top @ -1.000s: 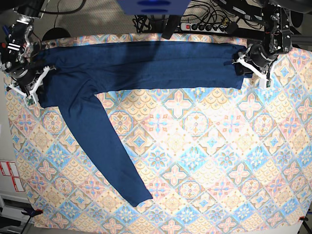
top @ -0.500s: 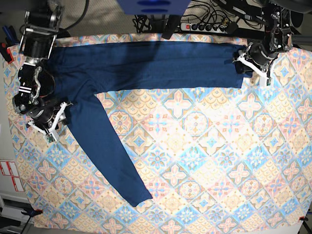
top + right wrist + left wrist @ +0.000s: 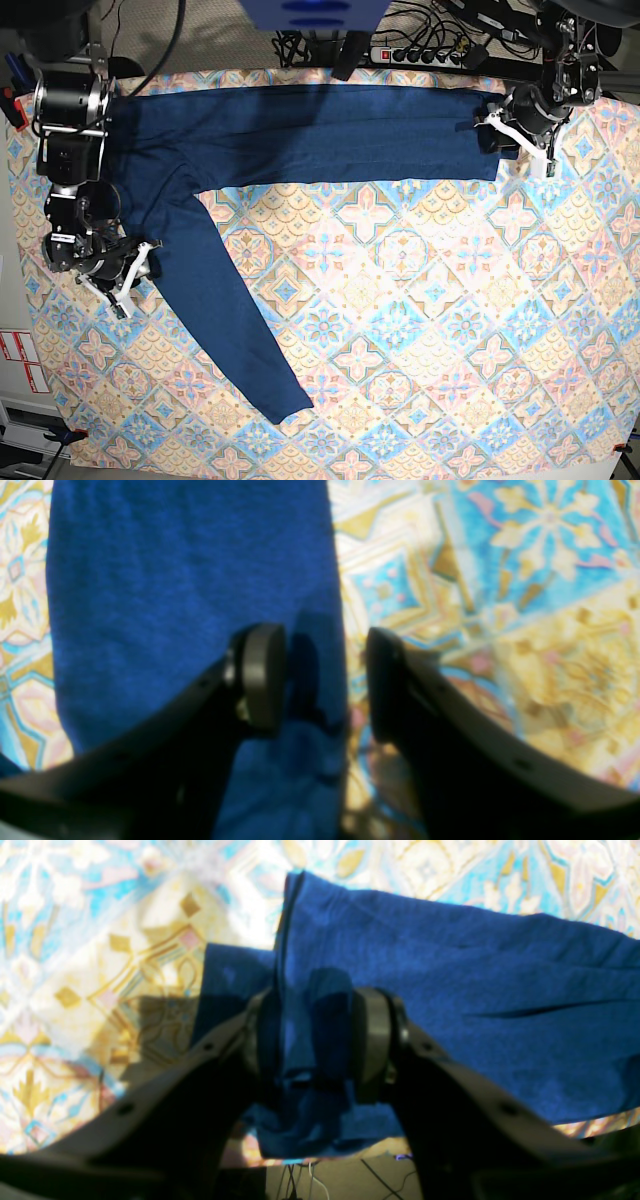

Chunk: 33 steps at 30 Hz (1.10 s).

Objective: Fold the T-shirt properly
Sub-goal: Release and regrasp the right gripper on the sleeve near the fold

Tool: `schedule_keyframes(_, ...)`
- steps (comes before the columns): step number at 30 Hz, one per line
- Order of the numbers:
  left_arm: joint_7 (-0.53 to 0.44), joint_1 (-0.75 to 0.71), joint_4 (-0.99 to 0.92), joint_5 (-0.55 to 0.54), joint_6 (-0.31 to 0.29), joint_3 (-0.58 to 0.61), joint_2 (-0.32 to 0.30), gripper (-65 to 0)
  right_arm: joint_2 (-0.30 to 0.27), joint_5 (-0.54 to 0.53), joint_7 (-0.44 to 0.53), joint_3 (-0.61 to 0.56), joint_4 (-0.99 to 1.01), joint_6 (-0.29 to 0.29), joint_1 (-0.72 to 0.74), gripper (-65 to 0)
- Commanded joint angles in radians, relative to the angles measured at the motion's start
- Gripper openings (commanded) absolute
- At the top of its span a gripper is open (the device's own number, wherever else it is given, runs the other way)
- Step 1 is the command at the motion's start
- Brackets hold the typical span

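The dark navy T-shirt lies as a long folded band across the far side of the table. One long sleeve runs diagonally down toward the front. My left gripper sits at the band's right end, part open over the fabric, which is not pinched between its fingers. My right gripper hovers open at the sleeve's left edge. In the right wrist view the sleeve lies under one finger, and its edge runs through the right gripper's gap.
A patterned tablecloth covers the table. A power strip and cables lie behind the far edge. Red-and-white labels sit off the left side.
My right gripper has let go of the shirt's left end, opened, and moved down the left side to the sleeve's edge. The left gripper has stayed put.
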<state>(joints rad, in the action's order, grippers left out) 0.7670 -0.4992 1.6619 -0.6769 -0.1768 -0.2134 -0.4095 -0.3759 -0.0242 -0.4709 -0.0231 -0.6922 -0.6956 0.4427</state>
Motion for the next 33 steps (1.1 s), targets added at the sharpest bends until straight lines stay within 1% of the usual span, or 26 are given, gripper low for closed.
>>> schedule_keyframes(1, -0.014, 0.0, 0.019, -0.007, -0.002, -0.008, -0.01, -41.6, -0.011, -0.013, 0.033, 0.001, 0.004, -0.003, 0.044, -39.1)
schedule_keyframes(6, -0.014, 0.0, 0.019, -0.007, -0.002, -0.004, -0.009, -41.5, -0.011, -0.013, 0.05, 0.002, 0.102, -0.003, 0.095, -32.5)
schedule_keyframes(8, -0.014, 0.001, 0.019, -0.007, -0.002, -0.005, -0.009, -40.4, -0.011, -0.012, 0.062, 0.001, 0.11, -0.003, 0.1, -31.7)
schedule_keyframes(10, -0.014, 0.001, 0.019, -0.007, -0.002, -0.005, -0.009, -35.9, -0.011, -0.012, 0.071, 0.001, 0.111, -0.003, 0.1, -31.6)
schedule_keyframes(12, -0.014, 0.0, 0.019, -0.007, -0.002, -0.002, -0.012, -27.6, -0.011, -0.012, 0.079, 0.001, 0.111, -0.003, 0.1, -31.6)
schedule_keyframes(14, -0.014, 0.0, 0.019, -0.008, -0.003, -0.002, -0.012, -20.8, -0.011, -0.012, 0.079, 0.001, 0.113, -0.003, 0.1, -31.6)
schedule_keyframes(16, -0.014, 0.0, 0.019, -0.008, -0.003, -0.004, -0.009, -17.5, -0.011, -0.012, 0.082, 0.001, 0.113, -0.003, 0.1, -31.6)
schedule_keyframes(19, -0.02, 0.0, 0.021, -0.017, -0.003, -0.007, -0.007, -18.1, -0.011, -0.012, 0.119, 0.001, 0.131, -0.003, 0.097, -31.6)
schedule_keyframes(23, -0.02, 0.0, 0.021, -0.089, -0.003, -0.01, -0.012, -18.1, -0.011, -0.012, 0.191, 0.002, 0.248, -0.003, 0.101, -31.6)
schedule_keyframes(26, -0.016, -0.002, 0.021, -0.123, -0.003, -0.041, -0.01, -18.1, -0.013, -0.012, 0.237, 0.002, 0.297, -0.003, 0.103, -31.6)
schedule_keyframes(29, -0.016, -0.002, 0.022, -0.126, -0.003, -0.051, -0.009, -18.1, -0.013, -0.012, 0.238, 0.001, 0.308, -0.003, 0.101, -31.6)
schedule_keyframes(33, -0.017, -0.014, 0.073, -0.126, -0.003, -0.051, -0.009, -18.1, -0.013, -0.01, 0.232, -0.007, 0.32, -0.003, 0.097, -32.4)
